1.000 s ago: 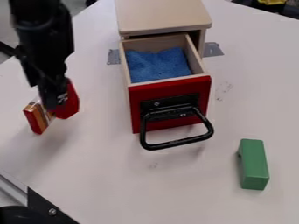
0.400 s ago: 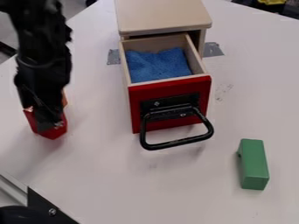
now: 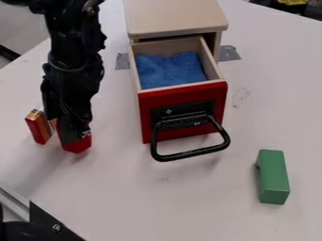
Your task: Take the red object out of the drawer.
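My gripper (image 3: 73,131) hangs low over the left part of the table, shut on a red object (image 3: 76,145). The red object's lower end shows below the fingertips, and the gripper hides much of the rest. Whether it touches the table, I cannot tell. To the right, the drawer (image 3: 182,92) is pulled out, with a red front and a black handle. Inside the drawer lies a blue cloth (image 3: 168,70), with no red object visible on it.
A striped red, orange and brown block (image 3: 39,127) stands just left of the gripper. The wooden cabinet (image 3: 176,18) is at the top centre, with grey tape beside it. A green block (image 3: 273,176) lies at lower right, and a metal rail crosses the lower left corner.
The gripper and the red object went down and left, in front of the striped block, then shifted right, uncovering that block again. Drawer, cloth and green block have stayed put.
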Available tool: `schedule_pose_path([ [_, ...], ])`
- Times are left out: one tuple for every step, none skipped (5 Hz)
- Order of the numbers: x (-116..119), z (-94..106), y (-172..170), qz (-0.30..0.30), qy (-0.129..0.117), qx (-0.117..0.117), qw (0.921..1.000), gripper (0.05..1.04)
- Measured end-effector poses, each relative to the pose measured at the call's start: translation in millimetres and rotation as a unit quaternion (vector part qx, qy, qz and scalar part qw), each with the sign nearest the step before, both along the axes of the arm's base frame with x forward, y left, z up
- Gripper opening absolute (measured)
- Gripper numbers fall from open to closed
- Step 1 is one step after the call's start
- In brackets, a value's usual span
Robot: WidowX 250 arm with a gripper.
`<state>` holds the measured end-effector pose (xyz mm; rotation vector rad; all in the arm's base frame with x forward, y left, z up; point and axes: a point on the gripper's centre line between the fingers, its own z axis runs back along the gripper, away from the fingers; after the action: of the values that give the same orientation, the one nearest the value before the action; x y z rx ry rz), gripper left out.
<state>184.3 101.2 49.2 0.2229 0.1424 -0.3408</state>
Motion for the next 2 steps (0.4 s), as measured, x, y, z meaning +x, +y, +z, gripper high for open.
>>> schedule_pose_path([
  [3.6,4.8,-6.2,-0.001,0.006,-0.014,0.9999,0.704],
  [3.9,-1.8,-6.4,0.001,0.020,-0.015,0.9997,0.704],
])
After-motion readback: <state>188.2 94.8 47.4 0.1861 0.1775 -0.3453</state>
